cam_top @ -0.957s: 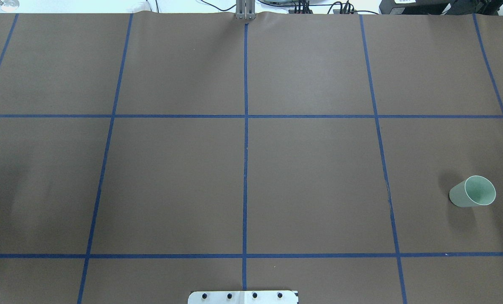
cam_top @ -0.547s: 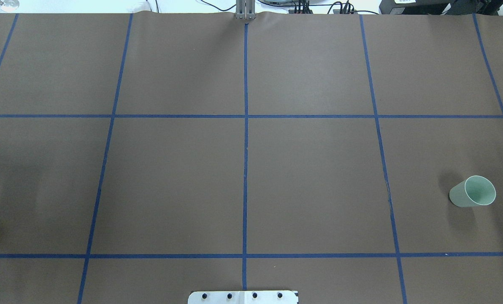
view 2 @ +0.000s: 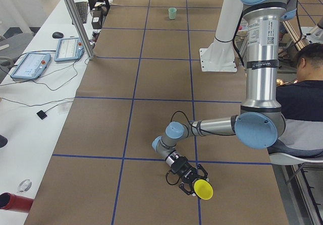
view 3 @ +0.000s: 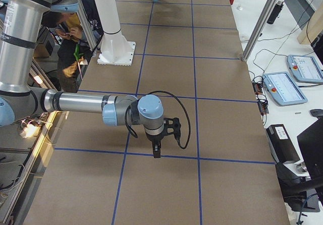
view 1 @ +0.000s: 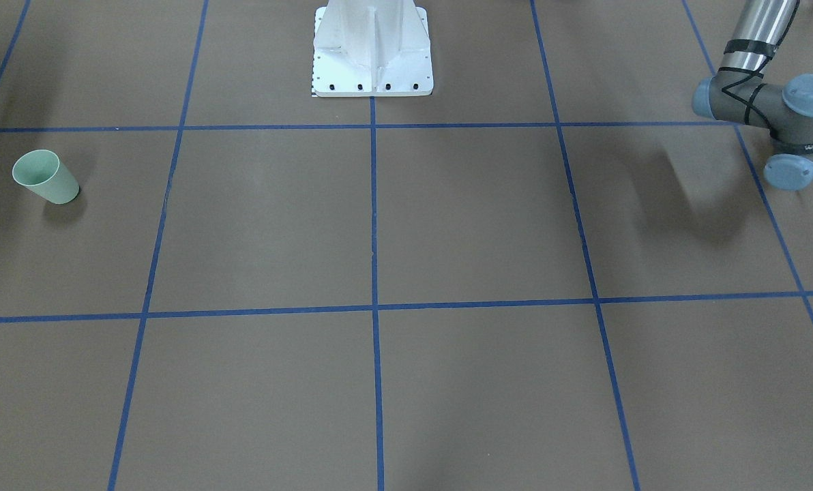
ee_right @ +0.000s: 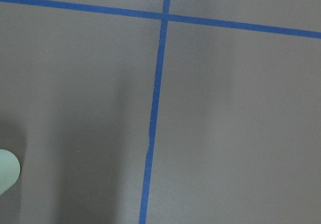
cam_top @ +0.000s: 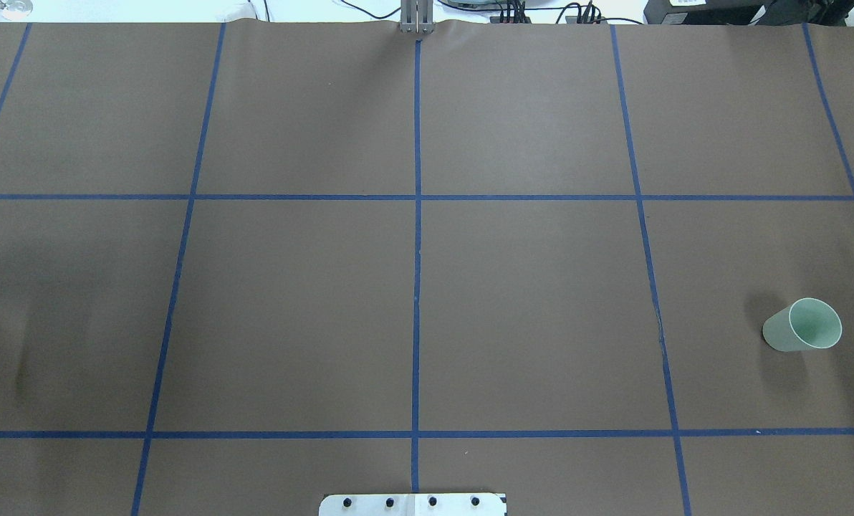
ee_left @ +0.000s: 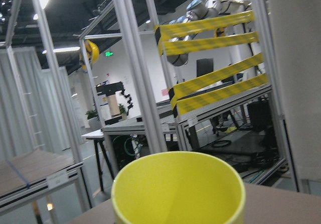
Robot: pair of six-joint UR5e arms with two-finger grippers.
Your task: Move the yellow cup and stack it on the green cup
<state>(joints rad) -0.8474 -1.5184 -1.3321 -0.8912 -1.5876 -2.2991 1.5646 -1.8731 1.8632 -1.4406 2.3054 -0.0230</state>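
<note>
One yellow cup (view 2: 204, 189), green cup (cam_top: 803, 327) (both empty)

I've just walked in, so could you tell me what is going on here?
The left gripper has the yellow cup at its tip, tilted, near the left end of the table; it grips the cup. The green cup stands upright at the opposite end, unstacked. The right gripper hovers above the table, apparently empty.
</note>
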